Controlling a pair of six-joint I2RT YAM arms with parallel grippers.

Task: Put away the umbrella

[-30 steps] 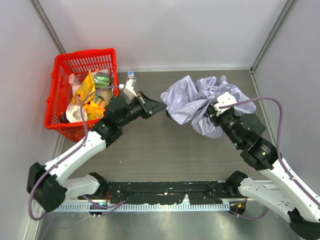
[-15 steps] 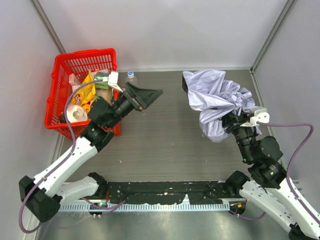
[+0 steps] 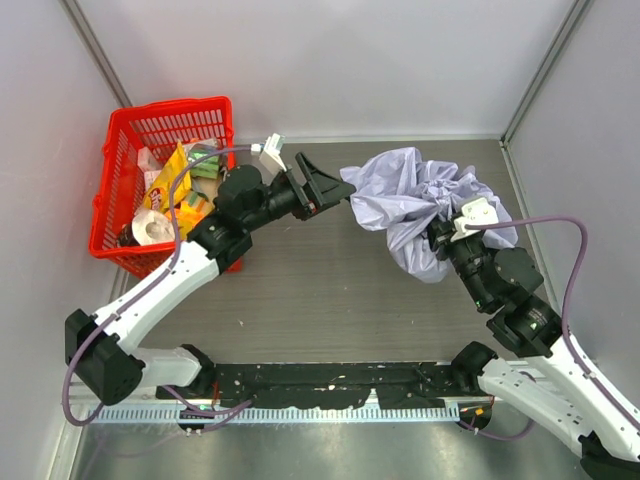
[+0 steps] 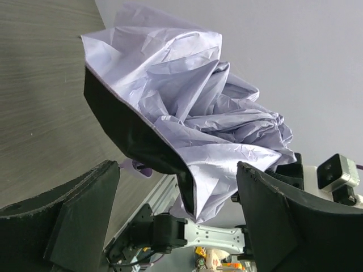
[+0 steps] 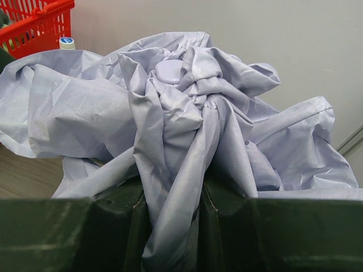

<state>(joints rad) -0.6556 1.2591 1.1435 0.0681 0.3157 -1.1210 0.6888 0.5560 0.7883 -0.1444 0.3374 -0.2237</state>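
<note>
The right gripper (image 5: pixel 170 226) clamps a twisted bunch of pale lavender fabric between its two fingers, holding the umbrella (image 5: pixel 170 102) by its crumpled canopy. The cloth billows up and ahead of the fingers in loose, unfolded creases, raised over the grey table (image 3: pixel 330 300), and its shaft and handle are not visible in the folds. On the canopy's far side from that hand, the left gripper (image 3: pixel 330 185) points at the cloth with its jaws spread wide and nothing between its fingers. The canopy's dark-lined edge hangs just ahead of them, and contact cannot be made out. Farther off, beyond the left gripper and behind its wrist, stands a red basket (image 3: pixel 130 130) filled with packets. A blue-and-white bottle cap (image 5: pixel 67 42) peeks over the fabric beside it.
</note>
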